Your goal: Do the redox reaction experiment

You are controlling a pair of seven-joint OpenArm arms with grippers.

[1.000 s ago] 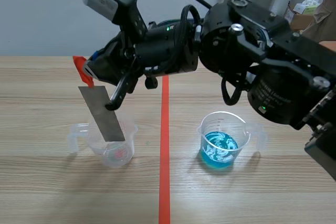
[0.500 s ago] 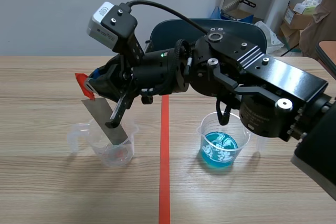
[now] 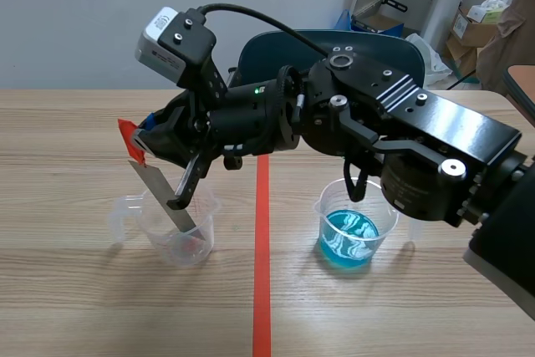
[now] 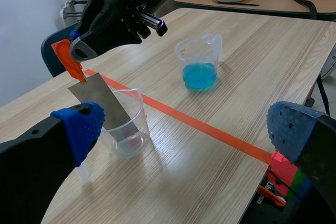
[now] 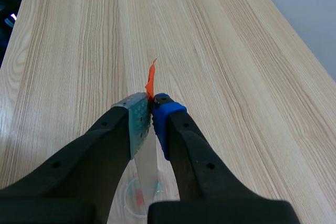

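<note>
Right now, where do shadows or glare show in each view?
Scene view: only soft shadow lies on the table by the clear cup; the strip shows no glare. Left wrist view: the blue cup casts a faint shadow. Right wrist view: the table is evenly lit.

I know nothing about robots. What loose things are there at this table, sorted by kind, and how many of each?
Clear plastic cups: 2 (one holding blue liquid, one that the strip dips into)
Metal strip: 1
Total: 3
</note>
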